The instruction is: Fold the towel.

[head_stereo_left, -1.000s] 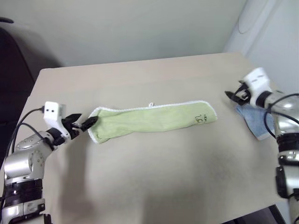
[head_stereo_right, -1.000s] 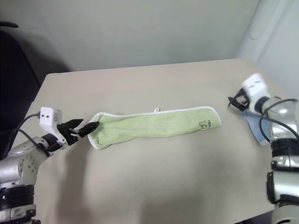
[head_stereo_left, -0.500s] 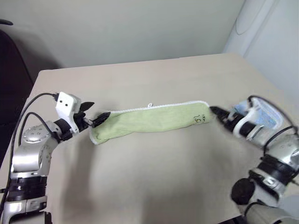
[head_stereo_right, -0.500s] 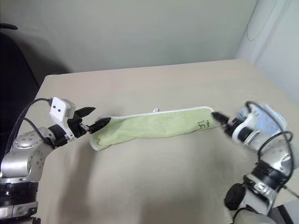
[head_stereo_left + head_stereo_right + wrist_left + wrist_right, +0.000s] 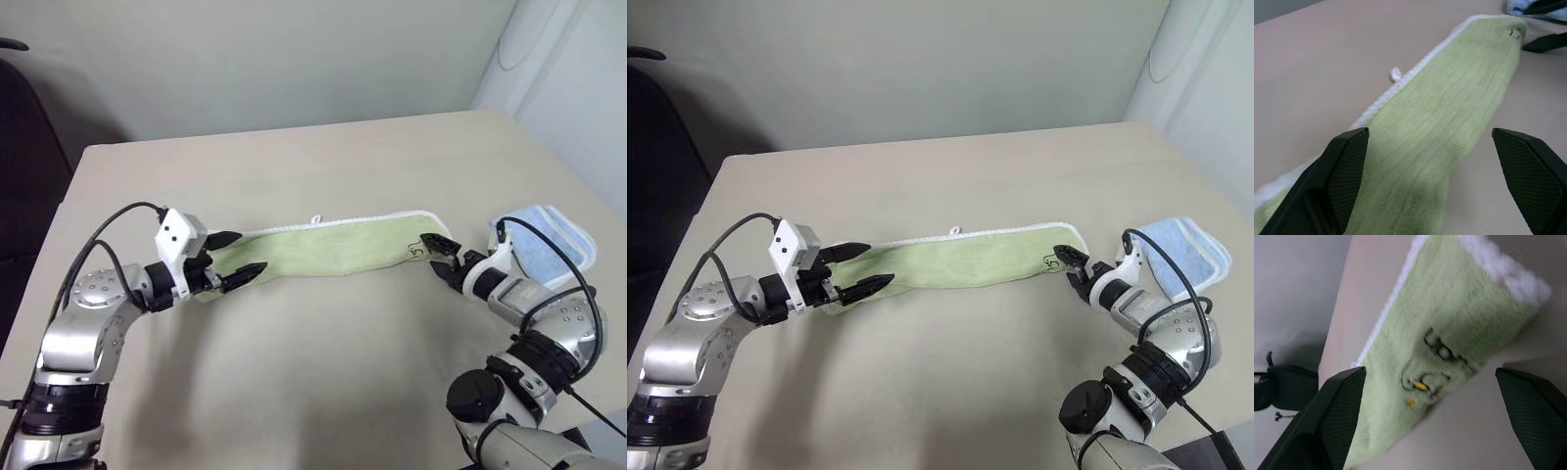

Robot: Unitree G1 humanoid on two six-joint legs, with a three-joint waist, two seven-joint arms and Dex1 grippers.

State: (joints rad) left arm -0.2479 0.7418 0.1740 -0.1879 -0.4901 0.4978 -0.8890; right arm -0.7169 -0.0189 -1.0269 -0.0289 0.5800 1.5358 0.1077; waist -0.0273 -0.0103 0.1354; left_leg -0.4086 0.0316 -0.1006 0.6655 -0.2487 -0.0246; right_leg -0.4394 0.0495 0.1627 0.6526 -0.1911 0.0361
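Since a second ago both your arms have swung inward: the left tool (image 5: 233, 257) has travelled from just off the towel's left end to over that end, and the right tool (image 5: 441, 257) has dropped from beside the light blue towel (image 5: 549, 239) at the desk's right edge down to the green towel's right end. The towel (image 5: 333, 250) itself has not shifted; it lies as a long narrow band across the middle of the desk (image 5: 294, 166), running left to right, white stitched edging along its far side and the small dark mark at its right end. That narrow shape suggests a lengthwise fold is already in place, though you cannot confirm the layers from here. Both tools are spread wide. The left one straddles the towel's left end with one finger on either side of the cloth, and the right one sits at the marked end with the cloth between its open fingers. Neither has a pinch on fabric yet. What remains, by the look of it, is to close on both ends, lift, and bring one end over to the other to halve the length. Watch that the right tool catches only the green towel, since the blue one lies near.
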